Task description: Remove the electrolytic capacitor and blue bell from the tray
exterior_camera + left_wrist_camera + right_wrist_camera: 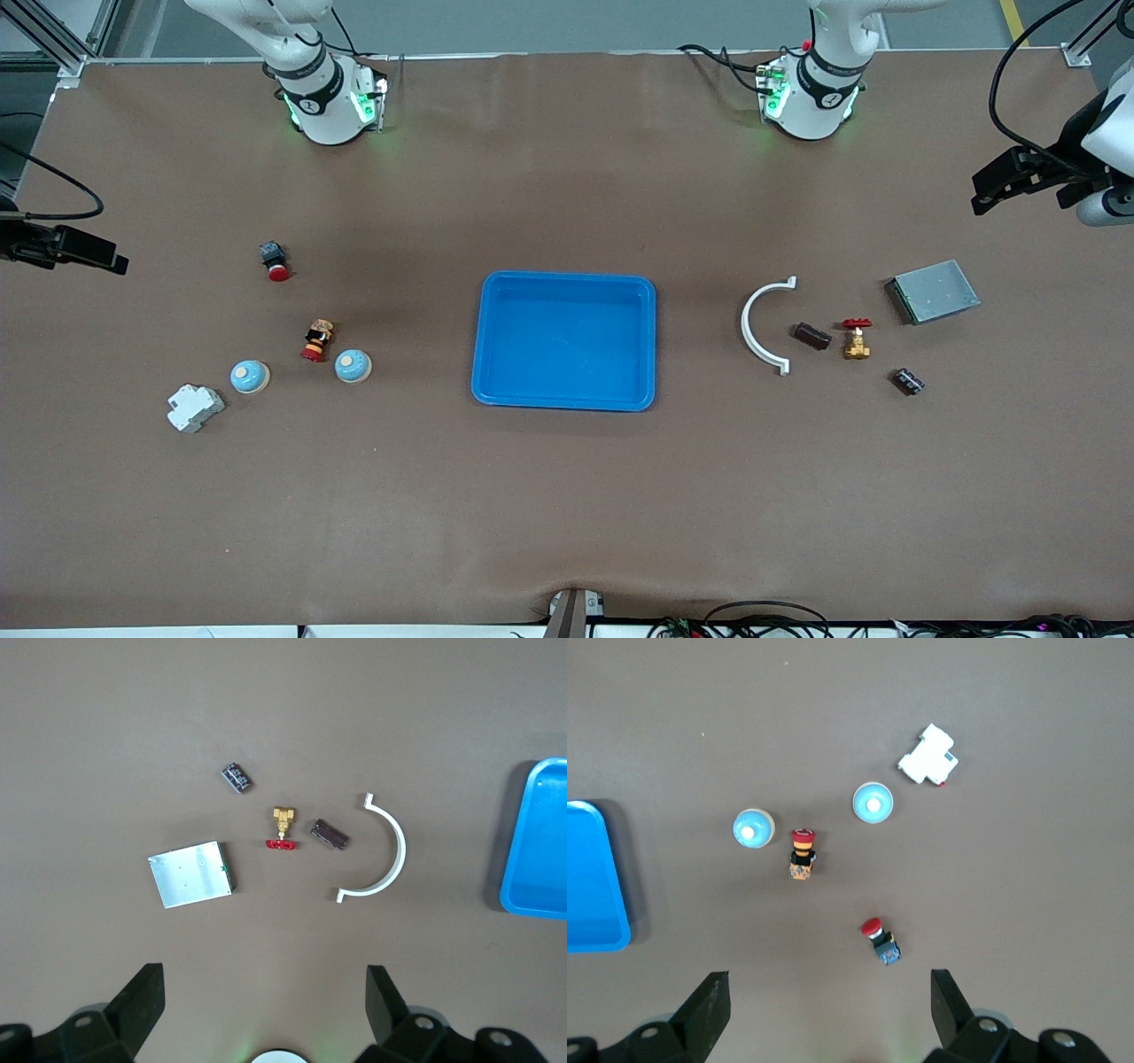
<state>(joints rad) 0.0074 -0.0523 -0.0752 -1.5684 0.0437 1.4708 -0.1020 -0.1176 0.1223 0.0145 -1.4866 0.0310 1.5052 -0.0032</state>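
Note:
Two dark capacitors lie toward the left arm's end of the table, one (811, 335) (330, 835) beside a white curved clip (766, 325), the other (907, 381) (236, 778) nearer the front camera. Two blue bells (250, 376) (353, 365) stand toward the right arm's end; they also show in the right wrist view (873, 803) (753, 828). A blue tray (496, 341) sits mid-table. My left gripper (982, 193) (266, 979) hangs open and empty over the table's left-arm end. My right gripper (113, 260) (830, 983) hangs open and empty over the right-arm end.
A brass valve with a red handle (856, 338) lies between the capacitors, and a grey metal box (932, 291) lies beside them. A red push button (275, 261), a small red-based part (316, 340) and a white circuit breaker (195, 408) lie around the bells.

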